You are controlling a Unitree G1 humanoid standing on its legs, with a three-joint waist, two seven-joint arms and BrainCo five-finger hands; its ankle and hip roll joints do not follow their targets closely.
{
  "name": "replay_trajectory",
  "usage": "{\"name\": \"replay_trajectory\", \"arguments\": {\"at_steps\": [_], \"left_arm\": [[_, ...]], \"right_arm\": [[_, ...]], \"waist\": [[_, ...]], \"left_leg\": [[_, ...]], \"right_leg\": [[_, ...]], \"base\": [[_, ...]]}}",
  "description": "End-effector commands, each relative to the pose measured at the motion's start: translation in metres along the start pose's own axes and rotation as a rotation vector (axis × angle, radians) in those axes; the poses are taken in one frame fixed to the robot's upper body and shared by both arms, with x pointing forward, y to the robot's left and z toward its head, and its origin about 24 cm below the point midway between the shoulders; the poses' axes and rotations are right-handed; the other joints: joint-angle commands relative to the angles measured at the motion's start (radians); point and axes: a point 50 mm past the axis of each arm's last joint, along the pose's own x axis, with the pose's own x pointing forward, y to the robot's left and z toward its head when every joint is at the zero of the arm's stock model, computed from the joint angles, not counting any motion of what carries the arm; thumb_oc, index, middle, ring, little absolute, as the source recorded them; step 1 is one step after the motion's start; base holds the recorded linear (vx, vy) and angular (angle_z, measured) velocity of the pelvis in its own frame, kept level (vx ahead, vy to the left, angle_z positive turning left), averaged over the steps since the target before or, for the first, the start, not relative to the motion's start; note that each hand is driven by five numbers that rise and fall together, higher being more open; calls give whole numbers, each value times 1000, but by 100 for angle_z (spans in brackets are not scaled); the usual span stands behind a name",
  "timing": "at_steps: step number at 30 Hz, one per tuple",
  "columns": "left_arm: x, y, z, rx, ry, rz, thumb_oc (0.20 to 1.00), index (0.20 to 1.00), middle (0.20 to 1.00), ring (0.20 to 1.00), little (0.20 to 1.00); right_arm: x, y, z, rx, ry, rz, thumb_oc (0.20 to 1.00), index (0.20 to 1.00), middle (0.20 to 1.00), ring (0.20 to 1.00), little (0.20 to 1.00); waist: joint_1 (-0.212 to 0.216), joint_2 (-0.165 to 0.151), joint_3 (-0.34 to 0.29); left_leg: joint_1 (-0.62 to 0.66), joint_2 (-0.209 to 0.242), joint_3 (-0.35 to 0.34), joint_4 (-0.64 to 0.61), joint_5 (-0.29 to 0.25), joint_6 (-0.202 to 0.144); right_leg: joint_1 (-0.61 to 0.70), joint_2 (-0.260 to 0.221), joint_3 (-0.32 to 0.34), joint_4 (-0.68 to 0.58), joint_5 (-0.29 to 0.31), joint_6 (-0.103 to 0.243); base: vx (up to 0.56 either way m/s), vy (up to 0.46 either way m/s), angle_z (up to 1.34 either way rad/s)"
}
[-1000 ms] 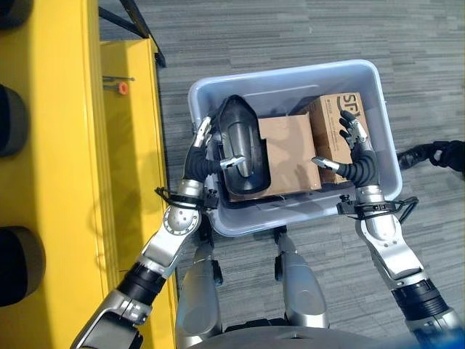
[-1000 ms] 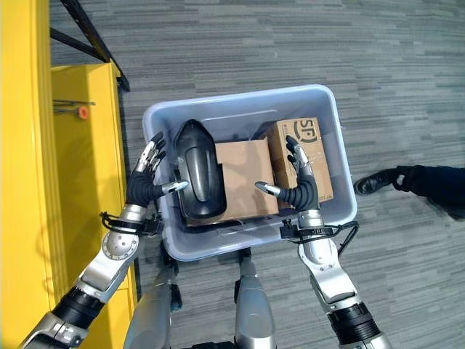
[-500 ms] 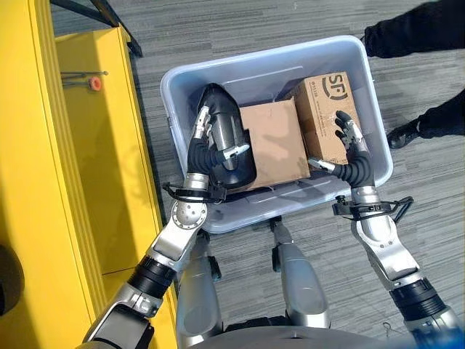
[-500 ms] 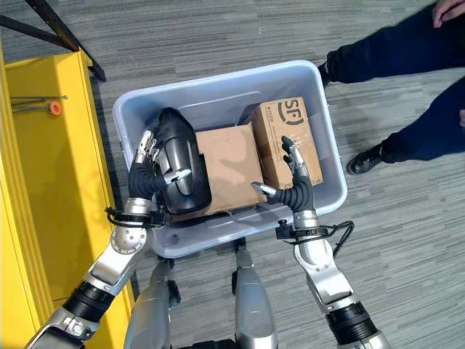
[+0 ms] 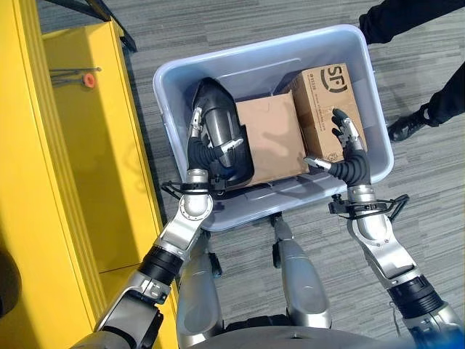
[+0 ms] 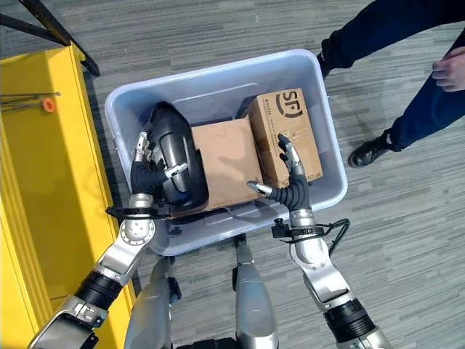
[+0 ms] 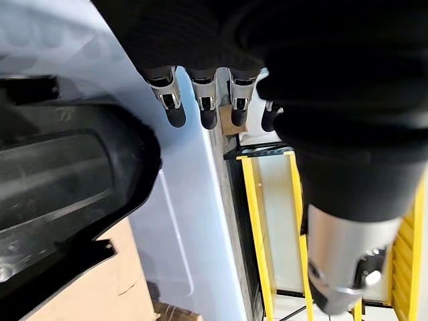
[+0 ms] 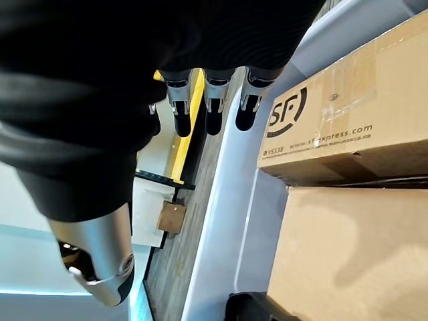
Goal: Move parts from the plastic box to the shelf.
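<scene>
The pale plastic box [image 5: 247, 73] stands on the floor in front of me. A black moulded part [image 5: 218, 123] lies at its left end, a plain cardboard box [image 5: 269, 138] in the middle and a printed cardboard box [image 5: 327, 91] at the right. My left hand [image 5: 202, 149] hovers above the box, over the black part [image 7: 60, 180]. Its fingers [image 7: 204, 107] are straight in the air, and the thumb is above the part. My right hand [image 5: 349, 156] hovers open over the printed box [image 8: 348, 127], its fingers [image 8: 214, 107] straight.
A yellow shelf [image 5: 80, 145] runs along the left, close to the box, with a small orange item [image 5: 89, 78] on it. A person's dark-trousered legs [image 5: 429, 43] and a shoe [image 5: 407, 125] stand at the upper right. Grey floor lies around the box.
The camera has shifted, and more of a person's legs has come into view. My left hand has gone from above the box's rim to hover over the black part. The right hand has barely moved.
</scene>
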Motion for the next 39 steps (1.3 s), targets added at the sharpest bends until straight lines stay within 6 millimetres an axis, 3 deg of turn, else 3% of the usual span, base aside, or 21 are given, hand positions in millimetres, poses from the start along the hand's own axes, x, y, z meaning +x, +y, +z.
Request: {"name": "replay_trajectory", "arguments": {"at_steps": [1,10,28,39], "left_arm": [[13,2,10,55,-94,28,1000,1000,1000,1000,1000],[14,0,4,81,-68,49,1000,1000,1000,1000,1000],[1,13,15,78,-126,69,1000,1000,1000,1000,1000],[-4,18,2,98,-65,74,1000,1000,1000,1000,1000]], "right_arm": [[11,-7,26,44,-155,-46,1000,1000,1000,1000,1000],[10,-7,27,55,-169,-68,1000,1000,1000,1000,1000],[9,-12,32,64,-191,-97,1000,1000,1000,1000,1000],[8,-12,31,57,-188,-108,1000,1000,1000,1000,1000]], "waist": [[-1,-40,-30],[-10,-49,-17],[19,-40,15],[25,-44,15]], "left_leg": [[74,91,-5,1,48,-79],[61,94,-3,0,50,-81],[24,84,-38,-1,51,-81],[-5,79,-49,-1,52,-80]], "right_leg": [[-58,-23,50,48,125,70],[-72,-16,53,43,133,70],[-72,-28,15,39,127,70],[-89,-30,4,36,127,70]], "base": [[0,0,0],[-10,-11,0],[-1,-3,3],[0,1,2]]}}
